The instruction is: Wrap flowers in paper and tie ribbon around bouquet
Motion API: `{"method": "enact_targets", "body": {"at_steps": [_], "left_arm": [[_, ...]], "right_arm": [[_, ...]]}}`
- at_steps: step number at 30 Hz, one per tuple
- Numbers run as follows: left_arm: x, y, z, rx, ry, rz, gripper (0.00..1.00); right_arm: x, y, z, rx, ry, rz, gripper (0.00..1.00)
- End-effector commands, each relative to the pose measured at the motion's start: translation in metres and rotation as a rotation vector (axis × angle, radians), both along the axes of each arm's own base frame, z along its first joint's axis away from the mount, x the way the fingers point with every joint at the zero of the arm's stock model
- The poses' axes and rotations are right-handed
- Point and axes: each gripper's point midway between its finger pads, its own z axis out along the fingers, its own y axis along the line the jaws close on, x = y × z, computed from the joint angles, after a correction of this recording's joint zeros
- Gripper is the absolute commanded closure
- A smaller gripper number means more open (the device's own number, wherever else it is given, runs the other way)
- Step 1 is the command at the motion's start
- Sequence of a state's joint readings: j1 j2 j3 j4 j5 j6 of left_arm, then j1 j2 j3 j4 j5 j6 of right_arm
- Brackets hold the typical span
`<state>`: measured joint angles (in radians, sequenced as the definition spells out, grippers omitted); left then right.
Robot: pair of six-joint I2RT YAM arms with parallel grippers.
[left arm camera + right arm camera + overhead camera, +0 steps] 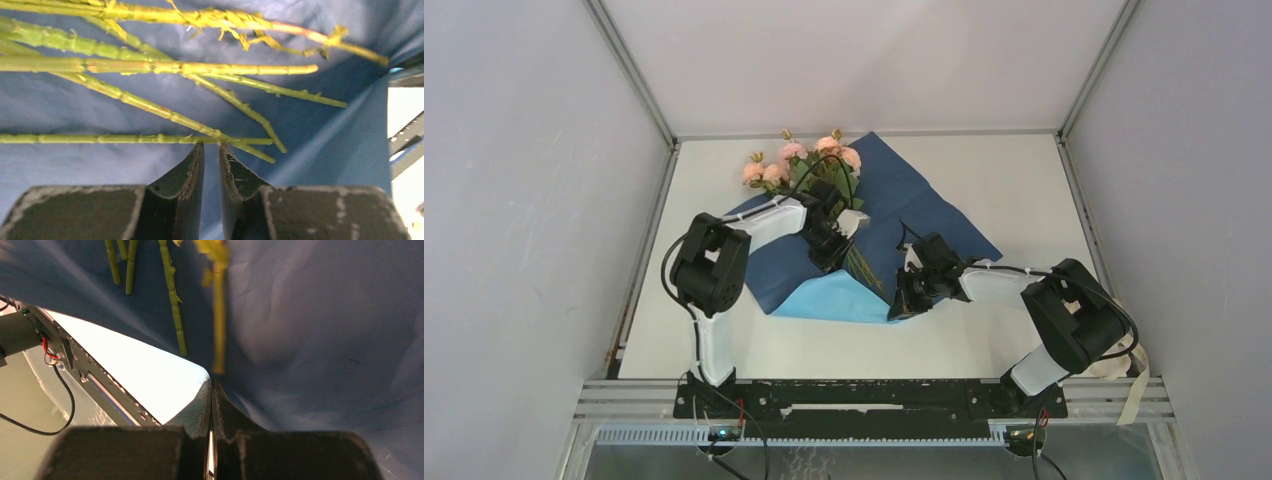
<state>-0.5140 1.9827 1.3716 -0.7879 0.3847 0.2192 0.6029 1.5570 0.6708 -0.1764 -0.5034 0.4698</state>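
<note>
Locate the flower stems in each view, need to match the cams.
Top external: stems at centre, running from the blooms toward the near right.
Left wrist: stems fanned across the upper half, left to right.
Right wrist: stems coming in from the top edge, left of centre.
Shared landmark: the paper, its navy face lying under the stems in all three views.

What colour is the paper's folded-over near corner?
The corner is light blue; top external view.
</note>
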Motion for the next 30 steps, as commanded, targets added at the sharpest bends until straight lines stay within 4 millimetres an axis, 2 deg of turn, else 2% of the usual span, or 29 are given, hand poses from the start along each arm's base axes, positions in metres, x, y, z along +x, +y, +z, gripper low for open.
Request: {"method": "enact_targets", "body": {"at_steps": [1,5,10,13,15,17,19,21,25,27,30], "left_arm": [[0.015,-0.024,0.034,-0.142,-0.033,-0.031,0.78],[0.022,-0.005,0.051,-0.121,-0.103,0.010,0.74],[0.041,0.041,0.083,-0.072,-0.236,0.131,0.60],[0.049,0.066,0.105,-0.082,-0.306,0.200,0.55],[0.045,0.074,0.116,-0.086,-0.359,0.204,0.52],[0.028,0.072,0.121,-0.124,-0.377,0.171,0.44],[0.002,0.062,0.114,-0.180,-0.341,0.096,0.32],[-0.020,0.060,0.092,-0.166,-0.296,0.038,0.26],[-0.034,0.066,0.051,-0.099,-0.213,0.019,0.19],[-0.038,0.068,0.036,-0.078,-0.168,0.006,0.15],[-0.043,0.067,0.022,-0.075,-0.114,-0.011,0.13]], "right_arm": [[0.008,0.005,0.013,0.020,-0.052,-0.005,0.95],[0.009,0.001,0.011,-0.001,-0.054,-0.018,0.95],[0.011,0.000,0.011,-0.002,-0.055,-0.031,0.96],[0.013,0.001,0.011,0.001,-0.056,-0.036,0.96],[0.014,0.001,0.010,0.001,-0.057,-0.041,0.96],[0.015,0.001,0.009,0.001,-0.053,-0.047,0.96],[0.016,0.002,0.009,0.006,-0.052,-0.052,0.96],[0.017,0.003,0.009,0.013,-0.052,-0.052,0.96],[0.018,0.004,0.009,0.017,-0.051,-0.054,0.96],[0.018,0.004,0.008,0.015,-0.050,-0.056,0.96],[0.019,0.003,0.008,0.011,-0.051,-0.058,0.96]]}}
